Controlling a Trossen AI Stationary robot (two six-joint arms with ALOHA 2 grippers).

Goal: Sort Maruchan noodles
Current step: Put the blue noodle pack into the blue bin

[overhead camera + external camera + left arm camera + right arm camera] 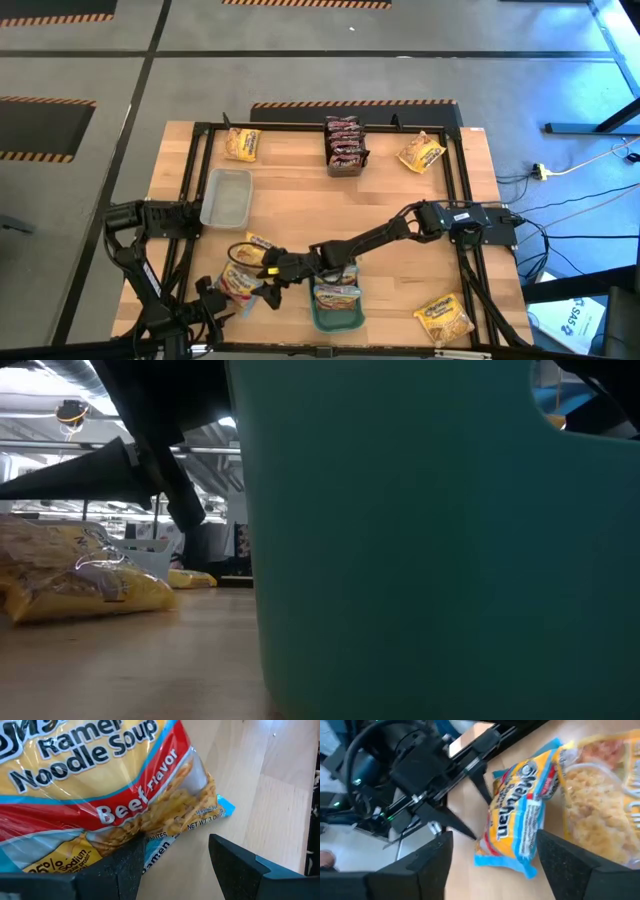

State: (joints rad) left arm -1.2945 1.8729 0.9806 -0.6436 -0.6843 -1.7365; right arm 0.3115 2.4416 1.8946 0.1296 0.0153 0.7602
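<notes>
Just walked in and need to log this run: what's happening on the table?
Both arms are working over a cluster of ramen packets at the near edge of the wooden table. The left claw is open beside a beef-flavor packet. The right claw, reaching across, hangs open above another packet. The teal tray already holds packets, and dark ones sit stacked at the far side.

A ramen packet (pixel 100 785) fills most of the left wrist view, lying on a pale wooden table (pixel 260 805). Its yellow face carries blue lettering, a red band (reading "Beef flavor") and a clear window showing noodles. The left gripper (pixel 175 865) is spread apart, one dark finger (pixel 120 870) touching the packet's edge.
</notes>
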